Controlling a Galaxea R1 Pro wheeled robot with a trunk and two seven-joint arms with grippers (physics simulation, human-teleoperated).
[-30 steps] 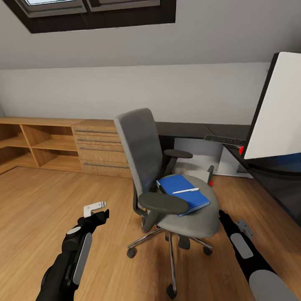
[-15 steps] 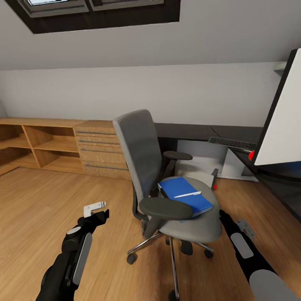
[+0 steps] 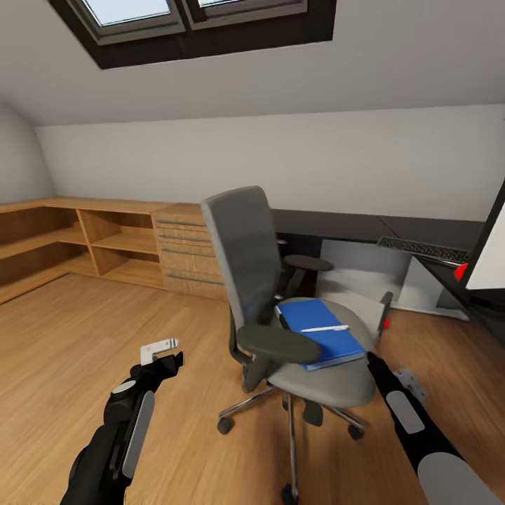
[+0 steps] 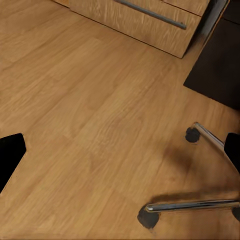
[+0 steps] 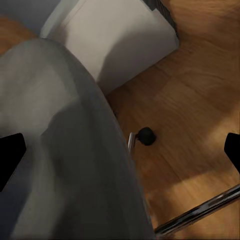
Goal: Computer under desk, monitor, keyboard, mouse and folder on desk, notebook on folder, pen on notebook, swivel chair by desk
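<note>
The swivel chair [image 3: 242, 259] stands mid-floor, its grey back at the left. On its seat lies a blue flat notebook or folder [image 3: 330, 345] with the pale pen [image 3: 324, 328] across it. Behind runs the black desk [image 3: 337, 226] with the keyboard [image 3: 424, 249] on it and the monitor [image 3: 491, 263] cut off at the right edge. The light-grey computer [image 3: 361, 270] [image 5: 115, 40] sits under the desk. My left gripper [image 3: 165, 354] [image 4: 120, 150] hangs open over bare floor left of the chair. My right gripper [image 3: 373, 362] [image 5: 120, 150] is open beside the seat's right edge, holding nothing.
A light wooden dresser [image 3: 182, 245] with bar handles and open shelves [image 3: 84, 238] line the left wall. A skylight [image 3: 189, 21] sits in the sloped ceiling. The chair's chrome base and casters [image 3: 291, 421] [image 4: 192, 135] spread over the wooden floor.
The whole view has swung left and up, so the monitor slid to the right edge and more shelving shows. Both arms hold the same pose; the chair's things lie as before.
</note>
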